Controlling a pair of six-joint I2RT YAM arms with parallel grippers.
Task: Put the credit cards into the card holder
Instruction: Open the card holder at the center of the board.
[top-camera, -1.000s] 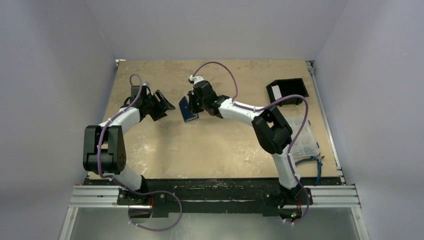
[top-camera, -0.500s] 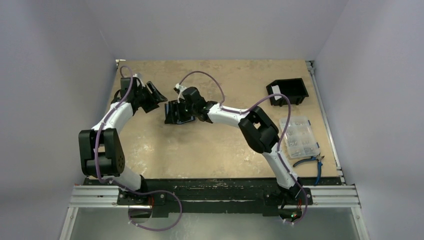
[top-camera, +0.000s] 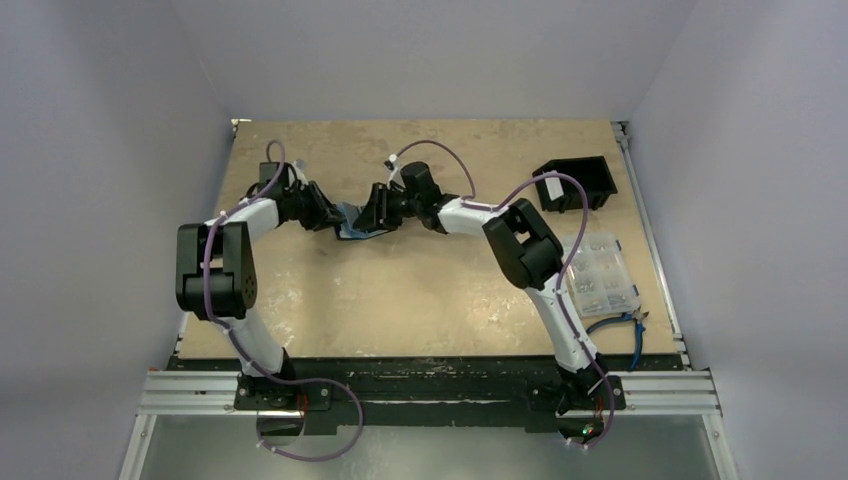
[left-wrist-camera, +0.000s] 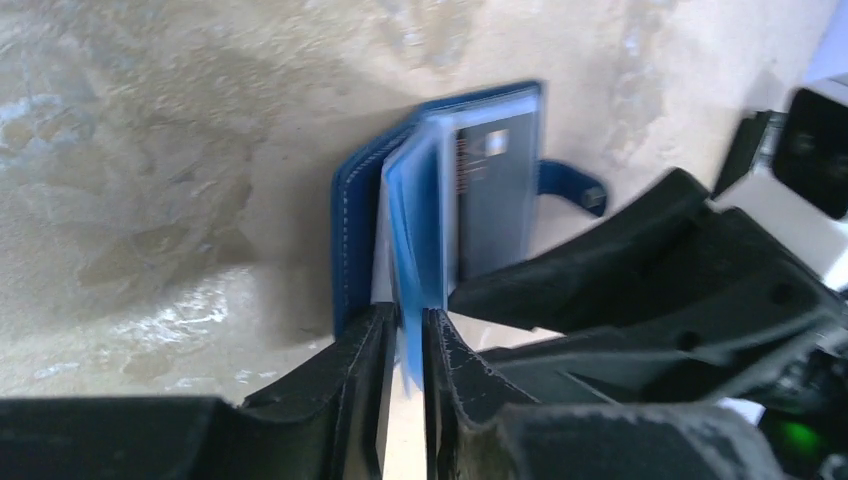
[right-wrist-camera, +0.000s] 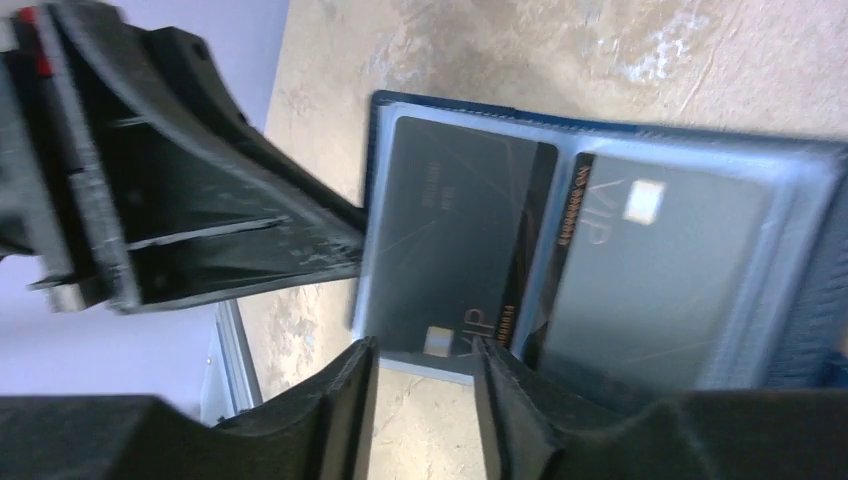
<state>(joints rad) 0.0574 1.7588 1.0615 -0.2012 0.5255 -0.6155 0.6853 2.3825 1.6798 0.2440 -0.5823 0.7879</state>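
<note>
Seems nearly finished: two dark cards (right-wrist-camera: 450, 240) already seated in the clear sleeves of the card holder (left-wrist-camera: 350, 230), lying open on the table (top-camera: 400, 300) between both arms, left gripper (left-wrist-camera: 405, 320) pinching an inner leaf, right gripper (right-wrist-camera: 420, 350) jaws apart, only releasing and closing remaining.

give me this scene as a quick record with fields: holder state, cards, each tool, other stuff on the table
card holder: open, between both tools
cards: first card and second card, both dark, side by side in clear sleeves
left tool: closed on a light-blue inner leaf of the holder
right tool: jaws apart at the sleeve's edge, nothing pinched
other items: black box, clear compartment box, blue-handled pliers, all on the table's right side
</note>
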